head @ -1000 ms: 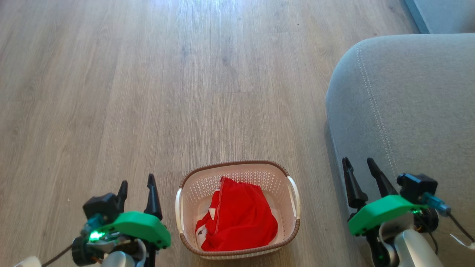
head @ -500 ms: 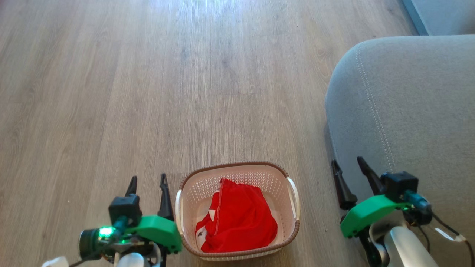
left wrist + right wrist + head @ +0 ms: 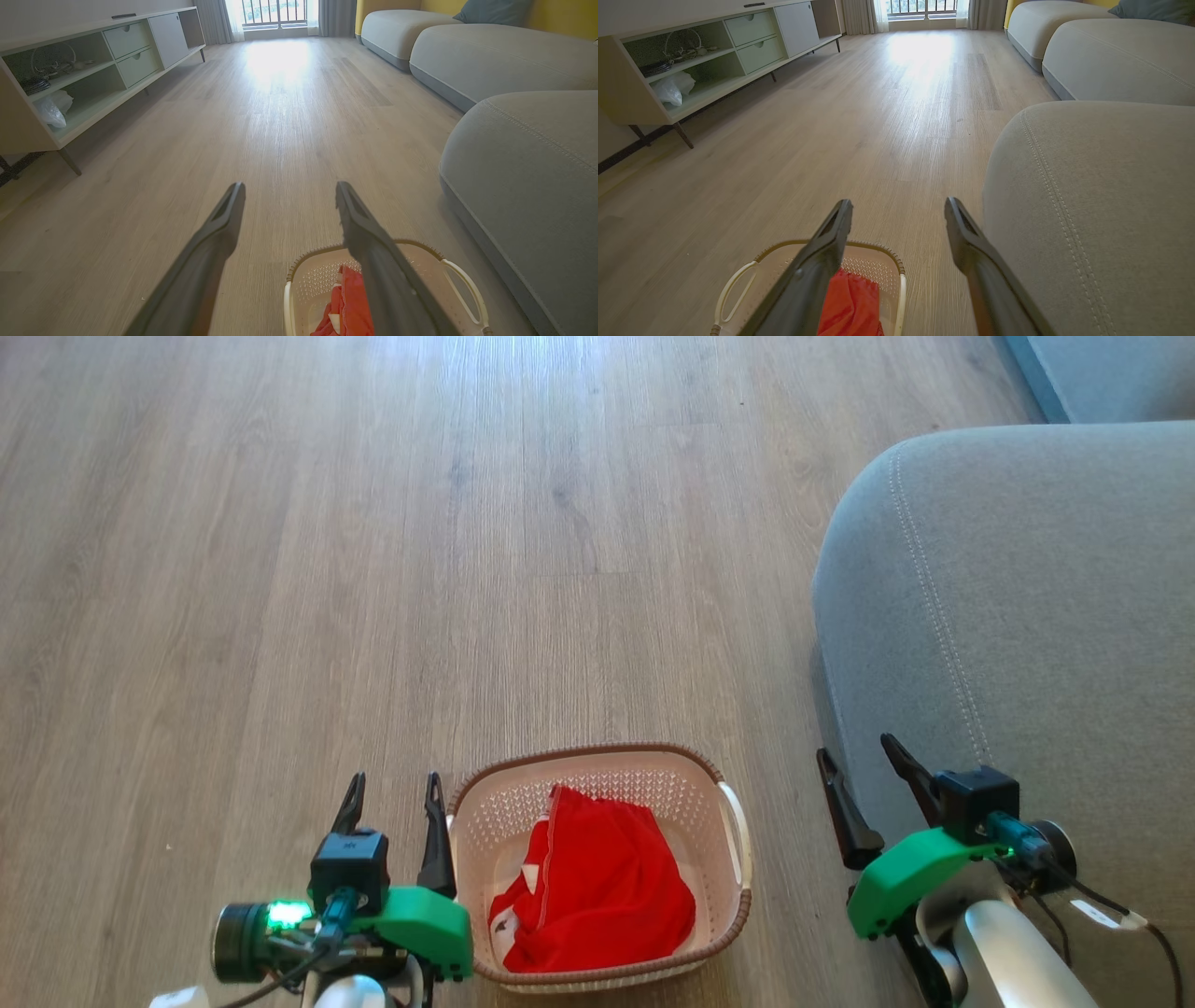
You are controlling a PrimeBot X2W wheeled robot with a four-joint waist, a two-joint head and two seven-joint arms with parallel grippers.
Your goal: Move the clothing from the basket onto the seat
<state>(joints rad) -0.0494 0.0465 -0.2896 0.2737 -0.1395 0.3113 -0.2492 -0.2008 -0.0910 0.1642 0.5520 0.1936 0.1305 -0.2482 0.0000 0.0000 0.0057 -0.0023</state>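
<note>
You have the basket [image 3: 607, 782] standing on the wooden floor [image 3: 373, 569] close in front of the robot, near the bottom middle of the head view, with its brown rim up and a white handle [image 3: 736, 831] on the side facing the seat [image 3: 1027, 597]. The clothing [image 3: 602, 887] lies inside the basket as a crumpled red heap, pushed toward the robot's side, with small white patches showing at its lower left edge. You cannot tell from here whether it is one garment or two. The seat is the grey cushion to the right of the basket, near it but not touching, its rounded corner and pale stitching line facing you. Your left gripper [image 3: 395, 782] hangs just beside the basket's left rim with its fingers spread wide and nothing between them. In the left wrist view one finger crosses in front of the basket and the red cloth. Your right gripper [image 3: 854, 749] is between the basket and the seat, at the seat's front edge, also spread wide and empty, apart from the basket. Farther off, the left wrist view shows a low sideboard [image 3: 93, 60] along the wall and more grey sofa sections [image 3: 490, 51].
</note>
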